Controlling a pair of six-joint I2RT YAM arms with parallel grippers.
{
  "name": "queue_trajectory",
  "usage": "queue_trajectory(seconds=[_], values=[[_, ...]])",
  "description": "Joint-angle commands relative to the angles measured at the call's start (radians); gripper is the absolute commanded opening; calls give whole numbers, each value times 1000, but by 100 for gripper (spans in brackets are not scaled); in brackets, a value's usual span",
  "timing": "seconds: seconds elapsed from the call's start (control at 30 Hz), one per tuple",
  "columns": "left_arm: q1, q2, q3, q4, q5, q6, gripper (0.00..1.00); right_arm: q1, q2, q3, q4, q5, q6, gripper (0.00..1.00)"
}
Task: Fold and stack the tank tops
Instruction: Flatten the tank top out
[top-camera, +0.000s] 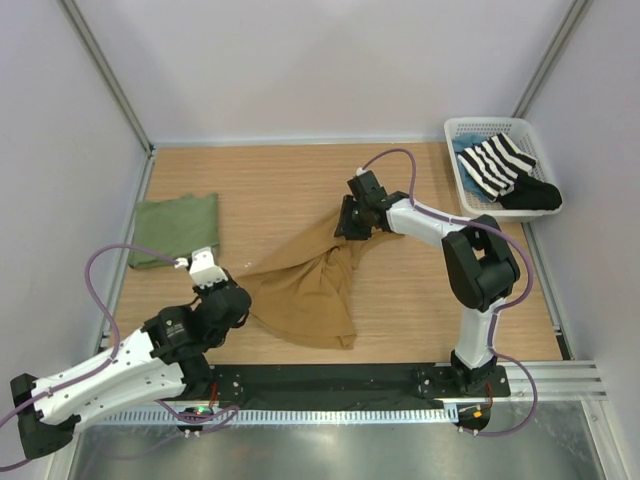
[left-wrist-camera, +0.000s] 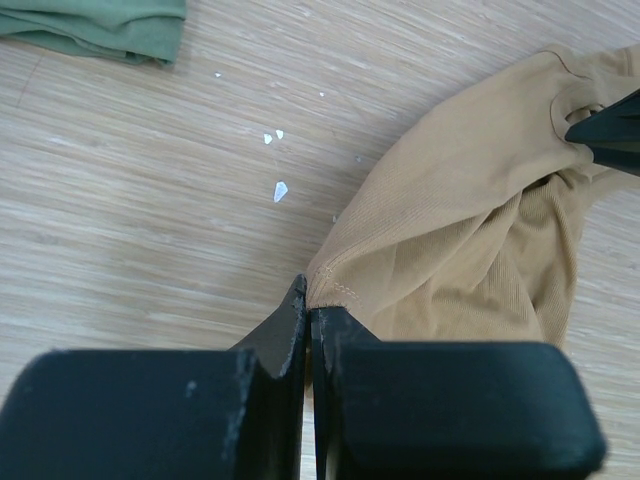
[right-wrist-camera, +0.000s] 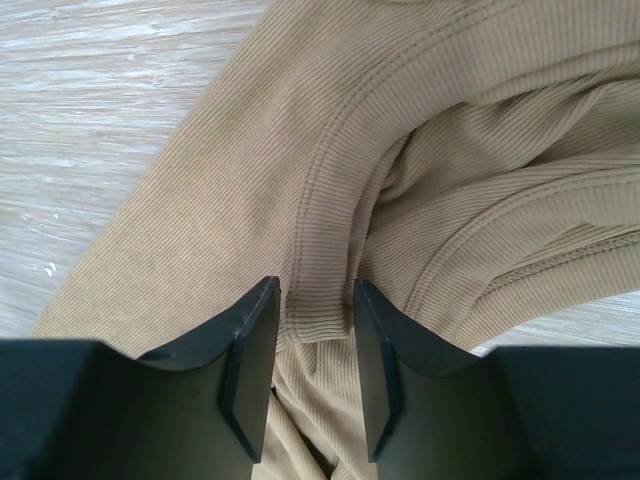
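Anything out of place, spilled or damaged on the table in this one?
A few small white flecks lie on the bare wood table, between the folded olive green tank top and the bunched tan tank top. What they are I cannot tell.

Wooden table (top-camera: 420, 300) carries olive top (top-camera: 175, 228), tan top (top-camera: 300, 300), white basket (top-camera: 490, 122).

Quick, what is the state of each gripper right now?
Left gripper: closed, pinching a stitched edge of the tan-brown ribbed cloth tank top.
Right gripper: open, jaws astride a seam of the same top, not clamped.
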Motion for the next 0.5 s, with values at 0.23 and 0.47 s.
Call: queue_trajectory(seconds=[0.23,0.47], values=[[7,14,28,0,-71,11,0,5,-104,13,10,6,31,1],[213,156,113,317,211,220,0,-103,-133,308,-150,6,-30,1]])
